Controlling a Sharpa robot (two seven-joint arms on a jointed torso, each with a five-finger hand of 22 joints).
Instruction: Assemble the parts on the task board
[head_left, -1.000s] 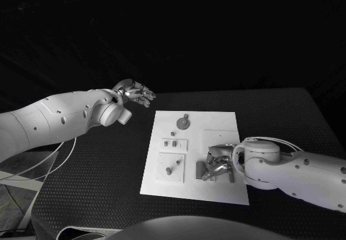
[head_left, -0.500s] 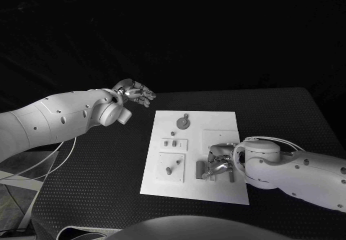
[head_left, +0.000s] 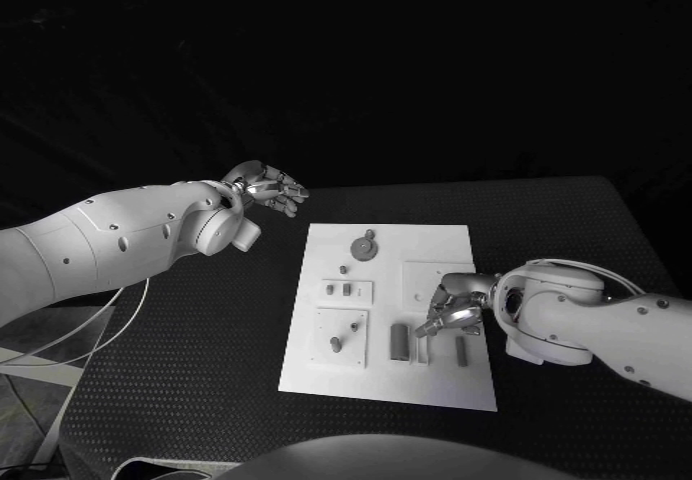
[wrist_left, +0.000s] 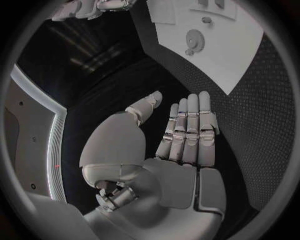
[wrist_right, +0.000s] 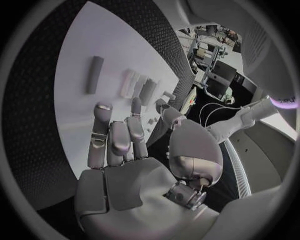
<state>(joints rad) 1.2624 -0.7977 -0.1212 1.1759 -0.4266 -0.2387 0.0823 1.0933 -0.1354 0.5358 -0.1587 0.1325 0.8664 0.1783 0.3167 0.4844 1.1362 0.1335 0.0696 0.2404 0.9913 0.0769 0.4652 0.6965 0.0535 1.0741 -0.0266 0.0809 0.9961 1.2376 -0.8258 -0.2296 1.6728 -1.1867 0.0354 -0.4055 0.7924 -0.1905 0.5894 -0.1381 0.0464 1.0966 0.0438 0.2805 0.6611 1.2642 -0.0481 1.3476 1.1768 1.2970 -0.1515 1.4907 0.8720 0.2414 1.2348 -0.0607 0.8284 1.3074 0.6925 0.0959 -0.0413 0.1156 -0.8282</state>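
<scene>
The white task board (head_left: 440, 245) lies mid-table and carries grey parts. A round disc (head_left: 366, 245) sits near its far end, two small pegs (head_left: 342, 289) stand on an oblong raised plate, and a stub (head_left: 336, 343) stands nearer. Two short bars (head_left: 400, 342) (head_left: 462, 348) lie by the near right edge. My right hand (head_left: 453, 306) hovers over the board just beyond these bars, its fingers (wrist_right: 112, 135) spread and holding nothing. The bars (wrist_right: 94, 74) lie ahead of them in the right wrist view. My left hand (head_left: 268, 187) is raised off the board's far left corner, flat and empty (wrist_left: 184, 135).
The black table (head_left: 202, 340) surrounds the board, with bare room to its left and at the back right. My left forearm (head_left: 130, 235) spans the table's left side. A white cable (head_left: 87, 330) hangs at the left edge.
My right hand has drawn back from the bars toward the far right, uncovering the near right part of the board. The left hand has stayed in place.
</scene>
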